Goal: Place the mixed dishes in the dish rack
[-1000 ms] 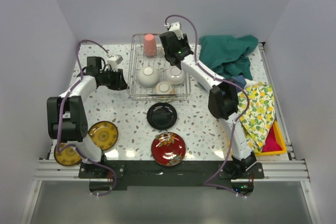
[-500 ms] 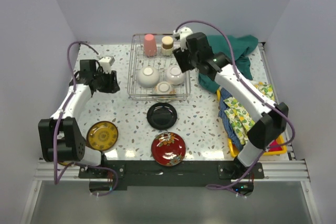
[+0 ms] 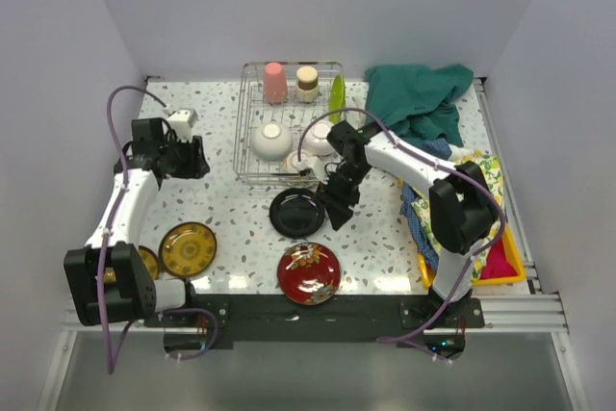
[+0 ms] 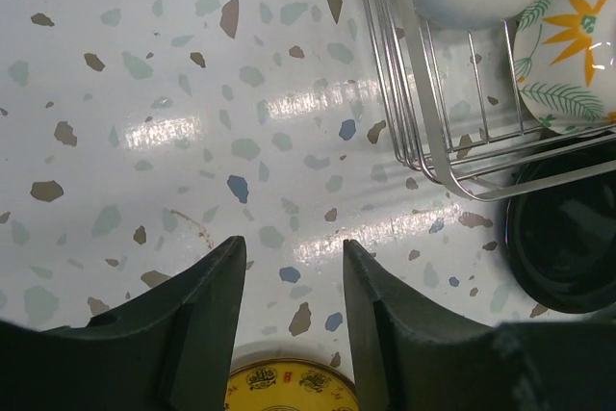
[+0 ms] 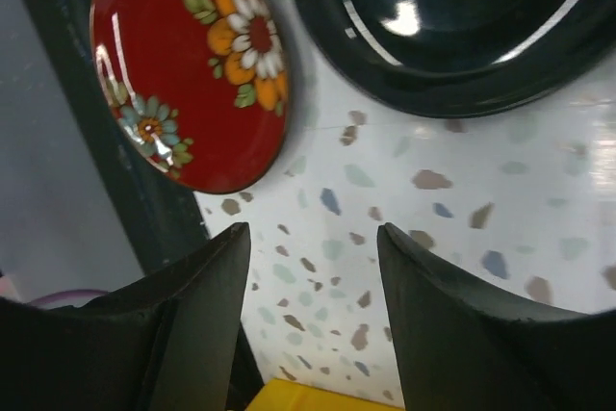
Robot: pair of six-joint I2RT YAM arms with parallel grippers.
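Plates await loading on desk point(image 3: 375, 228): red floral plate point(image 3: 308, 271) and brown-gold plate point(image 3: 188, 248) nearest, black plate point(image 3: 295, 212) behind. Right jaws, half-open and empty, hang beside black plate; left jaws likewise empty. Next: grip its rim, carry to part-loaded dish rack point(image 3: 243, 132) beyond.

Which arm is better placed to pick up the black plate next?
Right: its open end effector hangs beside the black plate; the left end effector is farther, left of the dish rack.
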